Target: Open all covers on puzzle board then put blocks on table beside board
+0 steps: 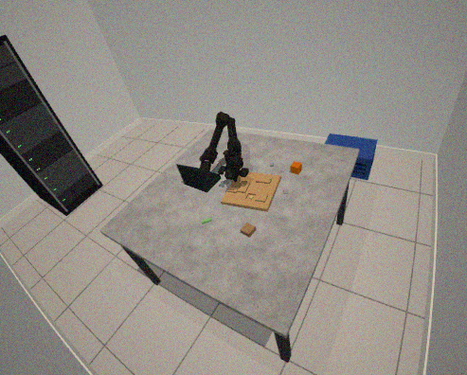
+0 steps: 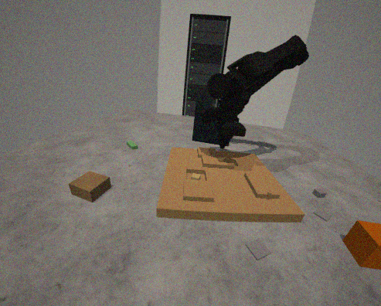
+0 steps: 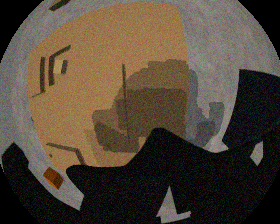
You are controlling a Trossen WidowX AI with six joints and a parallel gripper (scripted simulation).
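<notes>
The tan puzzle board (image 1: 242, 202) (image 2: 233, 205) (image 3: 124, 30) lies on the grey table (image 1: 220, 270). My gripper (image 1: 235, 178) (image 2: 222, 146) (image 3: 157, 132) is shut and empty, tip down at the board's far edge, just at the far cover (image 2: 217, 159) (image 3: 157, 90). A near-left cover (image 2: 198, 191) stands slid back from its well (image 2: 195, 175), where a small pale block shows. Another cover (image 2: 261, 185) lies on the right of the board. The gripper's shadow hides part of the far cover.
A brown block (image 1: 248, 229) (image 2: 90, 185), an orange cube (image 1: 296, 167) (image 2: 372, 244) (image 3: 52, 176) and a small green piece (image 1: 206, 221) (image 2: 132, 144) lie on the table off the board. Flat grey tiles (image 2: 258, 248) lie to the right. The arm's black base (image 1: 198, 176) is behind.
</notes>
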